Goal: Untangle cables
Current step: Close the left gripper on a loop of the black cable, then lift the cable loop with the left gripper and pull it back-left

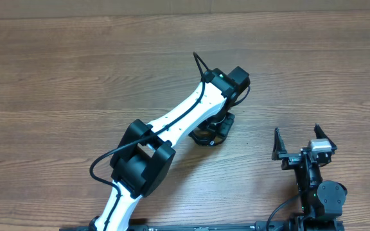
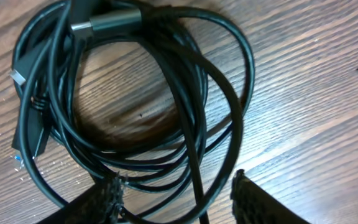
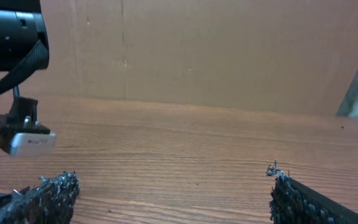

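Note:
The cables (image 2: 194,124) lie as one coiled bundle of thin black cords on the wooden table, with a silvery-grey plug (image 2: 114,22) at the top and a small white-tipped plug (image 2: 18,78) at the left. My left gripper (image 2: 176,182) is lowered over the near side of the coil. Its jaws stand apart with several strands between them; neither finger touches the strands. From overhead the bundle (image 1: 201,136) peeks out under the left gripper (image 1: 216,130). My right gripper (image 1: 297,131) (image 3: 173,180) is wide open and holds nothing.
The white left arm (image 1: 172,122) reaches diagonally across the table's middle. A brown cardboard wall (image 3: 197,50) stands behind the table's far edge. The left arm's wrist and a white tag (image 3: 27,142) show at the left of the right wrist view.

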Tool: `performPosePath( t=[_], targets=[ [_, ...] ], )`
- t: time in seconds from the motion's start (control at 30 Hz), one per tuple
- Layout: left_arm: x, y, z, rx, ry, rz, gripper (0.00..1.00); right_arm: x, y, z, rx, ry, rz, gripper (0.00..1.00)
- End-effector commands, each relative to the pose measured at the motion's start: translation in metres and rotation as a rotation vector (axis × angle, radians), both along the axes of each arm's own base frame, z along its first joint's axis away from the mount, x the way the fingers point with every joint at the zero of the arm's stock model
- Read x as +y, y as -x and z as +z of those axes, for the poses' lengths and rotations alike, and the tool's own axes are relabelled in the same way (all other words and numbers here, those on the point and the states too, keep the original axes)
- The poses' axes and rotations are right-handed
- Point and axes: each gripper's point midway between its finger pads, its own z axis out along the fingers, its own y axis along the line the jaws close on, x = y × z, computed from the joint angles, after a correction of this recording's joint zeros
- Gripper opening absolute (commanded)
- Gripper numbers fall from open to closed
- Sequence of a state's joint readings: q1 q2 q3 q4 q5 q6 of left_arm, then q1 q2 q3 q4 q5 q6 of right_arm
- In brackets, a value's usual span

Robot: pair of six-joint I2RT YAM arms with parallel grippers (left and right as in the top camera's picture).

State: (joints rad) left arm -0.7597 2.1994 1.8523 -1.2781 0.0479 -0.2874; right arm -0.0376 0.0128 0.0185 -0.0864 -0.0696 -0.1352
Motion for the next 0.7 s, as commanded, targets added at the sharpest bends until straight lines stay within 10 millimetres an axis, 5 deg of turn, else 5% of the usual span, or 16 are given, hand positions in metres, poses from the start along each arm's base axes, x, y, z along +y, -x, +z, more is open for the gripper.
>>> performPosePath(
  t=[0.0,0.13,0.33,0.67],
  targets=[
    [0.002,0.007,-0.014,0.031,-0.024,-0.01,0.57,-0.001,0.0,-0.001,-0.006,0.005,-0.01,1.0],
    [0.004,0.008,-0.018,0.034,-0.028,-0.01,0.56,-0.001,0.0,-0.001,-0.006,0.005,-0.01,1.0],
    [0.001,0.004,-0.019,0.018,-0.016,-0.006,0.31,-0.001,0.0,-0.001,-0.006,0.005,-0.01,1.0],
    [0.004,-0.006,-0.007,0.013,-0.004,0.057,0.13,-0.001,0.0,-0.001,-0.006,0.005,-0.01,1.0]
  ],
)
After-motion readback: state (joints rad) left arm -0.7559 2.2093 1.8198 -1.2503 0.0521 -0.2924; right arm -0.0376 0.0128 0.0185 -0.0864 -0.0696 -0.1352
